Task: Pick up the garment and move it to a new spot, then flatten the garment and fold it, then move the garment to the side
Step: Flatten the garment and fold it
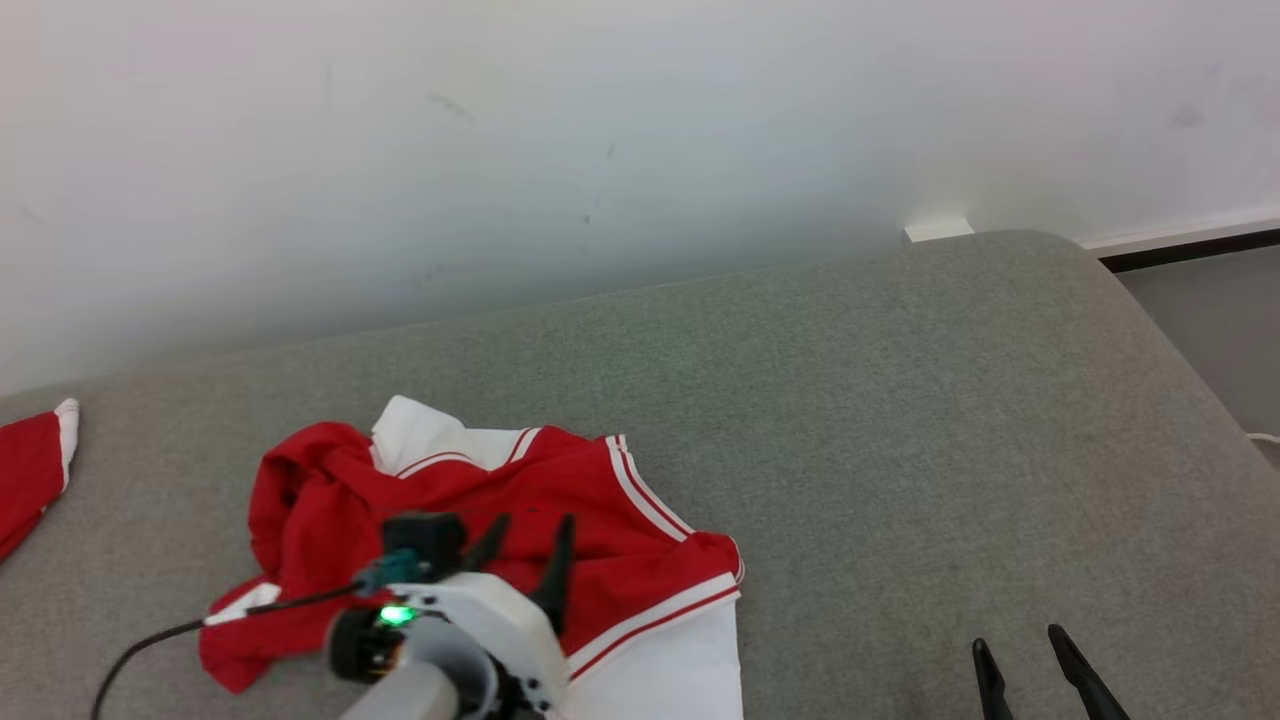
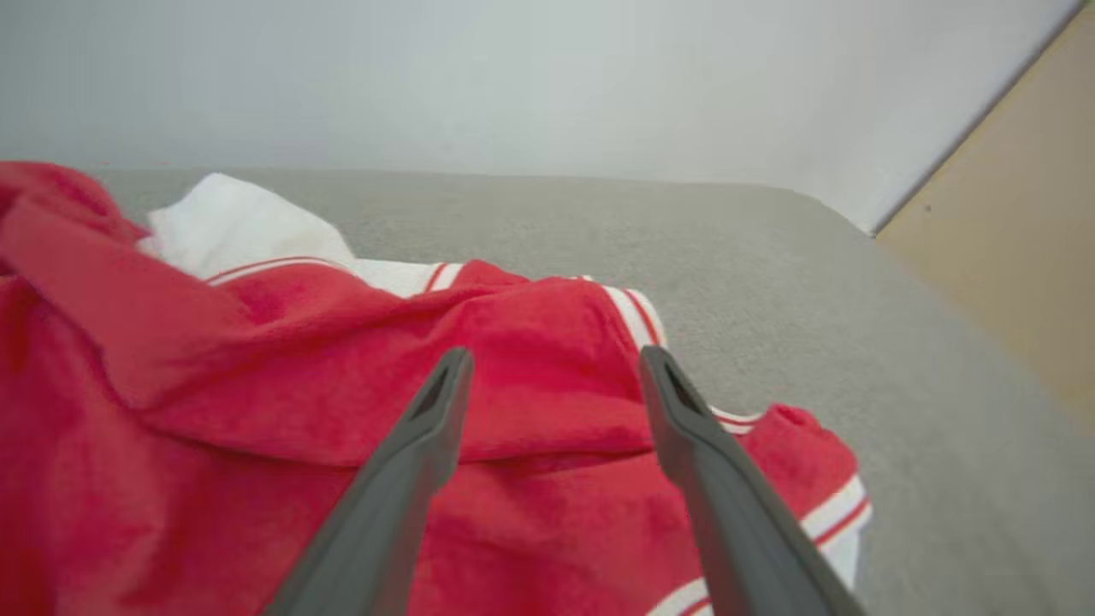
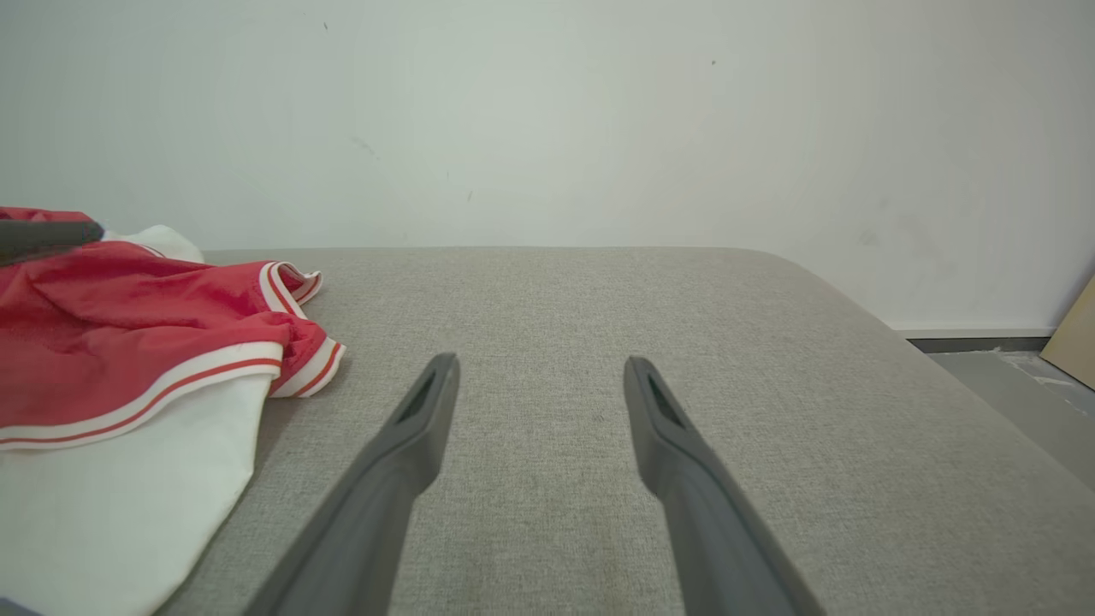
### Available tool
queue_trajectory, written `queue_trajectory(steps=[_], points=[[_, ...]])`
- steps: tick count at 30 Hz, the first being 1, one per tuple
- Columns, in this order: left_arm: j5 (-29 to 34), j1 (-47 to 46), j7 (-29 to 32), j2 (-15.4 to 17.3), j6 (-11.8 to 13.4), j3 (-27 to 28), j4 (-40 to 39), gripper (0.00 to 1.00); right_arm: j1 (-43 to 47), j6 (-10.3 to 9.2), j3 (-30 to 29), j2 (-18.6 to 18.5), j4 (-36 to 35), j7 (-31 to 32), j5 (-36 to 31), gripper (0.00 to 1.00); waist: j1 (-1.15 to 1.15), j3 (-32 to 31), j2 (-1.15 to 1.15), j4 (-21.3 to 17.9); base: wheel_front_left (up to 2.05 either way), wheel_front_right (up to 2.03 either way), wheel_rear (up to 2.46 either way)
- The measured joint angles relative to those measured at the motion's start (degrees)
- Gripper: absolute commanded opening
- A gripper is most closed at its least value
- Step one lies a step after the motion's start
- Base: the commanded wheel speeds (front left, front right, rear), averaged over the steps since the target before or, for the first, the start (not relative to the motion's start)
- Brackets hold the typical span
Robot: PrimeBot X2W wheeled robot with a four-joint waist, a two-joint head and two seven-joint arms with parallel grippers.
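Note:
The garment (image 1: 620, 540) is red and white with striped trim, lying crumpled on the grey cushioned surface (image 1: 900, 430) at the lower left of the head view. My left gripper (image 1: 530, 535) hovers over its red middle, open, with nothing between the fingers; the left wrist view shows the red cloth (image 2: 547, 402) just beyond my left gripper (image 2: 552, 364). My right gripper (image 1: 1020, 645) stands open at the lower right, over bare grey fabric, well right of the garment (image 3: 128, 342). The right wrist view shows my right gripper (image 3: 539, 368) with spread fingers.
Another red and white piece of cloth (image 1: 30, 470) lies at the far left edge. A white wall (image 1: 600, 150) runs behind the surface. The surface's rounded right edge drops to a grey floor (image 1: 1220, 330). A tan board (image 2: 1018, 257) leans at the right.

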Motion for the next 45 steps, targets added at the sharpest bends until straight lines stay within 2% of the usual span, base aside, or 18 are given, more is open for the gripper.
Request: queue_trajectory(steps=[4, 8, 13, 18, 19, 20, 26, 28, 32, 37, 39, 40, 41, 45], points=[[1.9, 0.1, 5.3, -2.3, -0.5, -5.2, -7.1, 1.0, -0.6, 0.0, 1.0, 0.1, 0.2, 0.0, 0.0, 1.0, 0.0, 0.5, 0.0, -1.0, 0.0, 0.0, 0.0], [3.8, -1.2, 9.8, -3.7, -1.1, -9.3, -8.3, 1.0, -1.9, 0.0, 1.9, 0.2, 0.2, 0.0, 0.1, 1.0, 0.0, 1.1, 0.0, -2.7, 0.0, 0.0, 0.0], [5.8, -4.4, 14.5, -4.8, -2.6, -13.0, -4.1, 1.0, -2.7, 0.0, 2.0, 0.2, 0.3, 0.0, 0.2, 1.0, 0.0, 2.2, 0.0, -5.3, 0.0, 0.0, 0.0], [8.6, -7.3, 16.6, -4.5, -3.4, -15.8, 3.1, 1.0, -3.0, 0.0, 2.3, 0.4, 0.4, 0.0, 0.5, 1.0, 0.0, 3.7, 0.0, -7.5, 0.0, 0.0, 0.0], [8.7, -7.9, 16.5, -4.5, -3.5, -15.8, 4.7, 0.61, -3.2, 0.0, 2.4, 0.4, 0.4, 0.0, 0.6, 1.0, 0.0, 4.0, 0.0, -7.9, 0.0, 0.0, 0.0], [8.8, -8.4, 16.0, -4.5, -3.4, -15.8, 6.1, 0.0, -3.6, 0.0, 2.4, 0.5, 0.4, 0.0, 0.6, 1.0, 0.0, 4.3, 0.0, -8.4, 0.0, 0.0, 0.0], [8.2, -9.8, 13.0, -5.5, -6.0, -14.8, 11.7, 0.0, -4.0, 0.0, 2.2, 0.5, 0.3, 0.0, 0.8, 1.0, 0.0, 5.5, 0.0, -10.3, 0.0, 0.0, 0.0], [7.8, -10.5, 10.7, -6.5, -6.0, -14.3, 12.6, 0.0, -4.0, 0.0, 2.0, 0.6, 0.3, 0.0, 0.8, 1.0, 0.0, 5.8, 0.0, -10.7, 0.0, 0.0, 0.0], [6.9, -13.5, 6.7, -9.1, -7.3, -13.1, 12.0, 0.0, -4.0, 0.0, 1.7, 0.6, 0.3, 0.0, 0.8, 1.0, 0.0, 5.7, 0.0, -10.9, 0.0, 0.0, 0.0], [4.8, -15.8, 4.6, -11.4, -11.1, -13.4, 9.3, 0.0, -4.0, 0.0, 1.9, 0.6, 0.4, 0.0, 0.8, 1.0, 0.0, 5.2, 0.0, -11.0, 0.0, 0.0, 0.0], [3.4, -15.7, 4.3, -11.9, -11.3, -14.1, 9.1, 0.0, -4.0, 0.0, 2.1, 0.6, 0.5, 0.0, 0.8, 1.0, 0.0, 5.1, 0.0, -11.0, 0.0, 0.0, 0.0], [3.2, -15.6, 4.5, -11.9, -11.2, -14.8, 9.3, 0.42, -4.0, 0.0, 2.3, 0.6, 0.6, 0.0, 0.8, 1.0, 0.0, 5.0, 0.0, -11.1, 0.0, 0.0, 0.0], [2.7, -15.3, 4.6, -11.9, -11.2, -15.4, 9.3, 1.0, -4.0, 0.0, 2.5, 0.6, 0.8, 0.0, 0.8, 1.0, 0.0, 4.9, 0.0, -11.2, 0.0, 0.0, 0.0], [-0.4, -13.2, 4.6, -12.0, -10.0, -17.8, 8.2, 1.0, -4.0, 0.0, 2.5, 0.7, 1.0, 0.0, 0.8, 1.0, 0.0, 4.6, 0.0, -11.3, 0.0, 0.0, 0.0]])
